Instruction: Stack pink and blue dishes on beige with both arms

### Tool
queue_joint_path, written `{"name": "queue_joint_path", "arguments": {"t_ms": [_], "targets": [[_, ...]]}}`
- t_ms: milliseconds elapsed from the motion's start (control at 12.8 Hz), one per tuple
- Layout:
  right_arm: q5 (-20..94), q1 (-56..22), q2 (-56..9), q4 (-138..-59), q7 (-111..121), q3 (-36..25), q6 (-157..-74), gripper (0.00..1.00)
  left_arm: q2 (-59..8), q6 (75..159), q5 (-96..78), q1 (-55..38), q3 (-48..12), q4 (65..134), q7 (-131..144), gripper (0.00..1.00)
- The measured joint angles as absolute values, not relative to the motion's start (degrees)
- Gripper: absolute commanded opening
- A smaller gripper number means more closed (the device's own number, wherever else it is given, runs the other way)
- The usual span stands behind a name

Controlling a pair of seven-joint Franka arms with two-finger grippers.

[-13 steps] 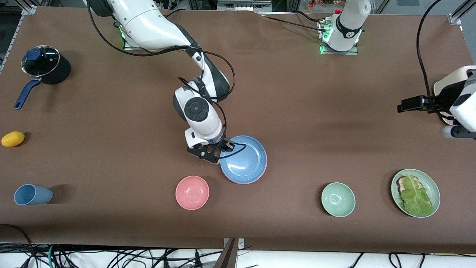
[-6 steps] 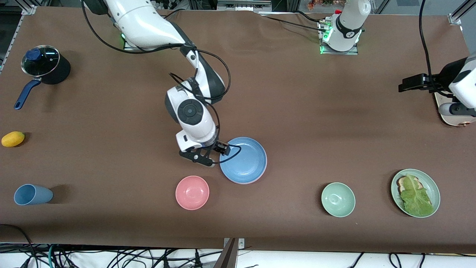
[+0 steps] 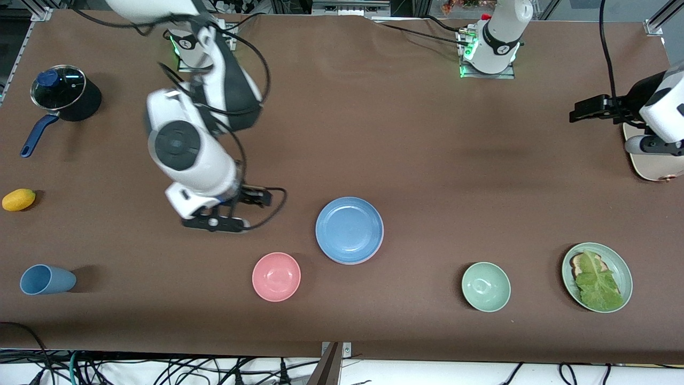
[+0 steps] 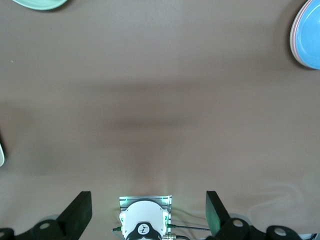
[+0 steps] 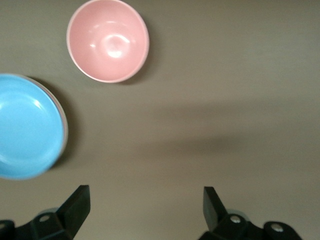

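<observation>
The sky blue plate (image 3: 349, 230) lies on top of a stack at the table's middle. Under it the left wrist view shows a thin pink plate edge (image 4: 294, 46). A pale beige rim (image 3: 348, 263) peeks out at the side nearest the front camera. My right gripper (image 3: 214, 222) hangs open and empty over bare table, apart from the stack, toward the right arm's end. Its fingers (image 5: 75, 202) stand wide with only tablecloth between them. My left gripper (image 4: 149, 202) is open and empty, high over the left arm's end of the table.
A small pink bowl (image 3: 276, 276) sits nearer the front camera than the stack. Also on the table are a green bowl (image 3: 486, 286), a green plate with lettuce (image 3: 597, 277), a cream toaster (image 3: 654, 170), a blue cup (image 3: 45, 279), a lemon (image 3: 18, 199) and a lidded pot (image 3: 61, 93).
My right gripper has left the blue plate's rim and swung toward the right arm's end, rising. The plate stays flat on the stack. The left arm has shifted slightly toward its base.
</observation>
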State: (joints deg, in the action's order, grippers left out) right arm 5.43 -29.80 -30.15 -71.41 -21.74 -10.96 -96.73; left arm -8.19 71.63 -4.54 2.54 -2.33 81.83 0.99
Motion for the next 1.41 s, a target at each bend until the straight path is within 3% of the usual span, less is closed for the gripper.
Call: {"name": "queue_joint_path", "arguments": {"t_ms": [312, 859, 1406], "targets": [[6.4, -20.5, -21.2, -73.6, -11.4, -10.0, -86.2, 1.0, -7.1, 75.3, -4.5, 2.3, -2.5, 85.8, 1.0, 1.0], [0.3, -7.3, -2.0, -88.4, -1.6, 1.0, -84.6, 1.0, -5.5, 75.6, -4.5, 2.1, -2.5, 87.6, 4.3, 1.0], [-0.4, -5.7, -0.2, -89.5, -1.3, 2.9, -83.3, 1.0, -5.7, 75.7, -4.5, 2.1, -2.7, 88.0, 4.3, 1.0]]}}
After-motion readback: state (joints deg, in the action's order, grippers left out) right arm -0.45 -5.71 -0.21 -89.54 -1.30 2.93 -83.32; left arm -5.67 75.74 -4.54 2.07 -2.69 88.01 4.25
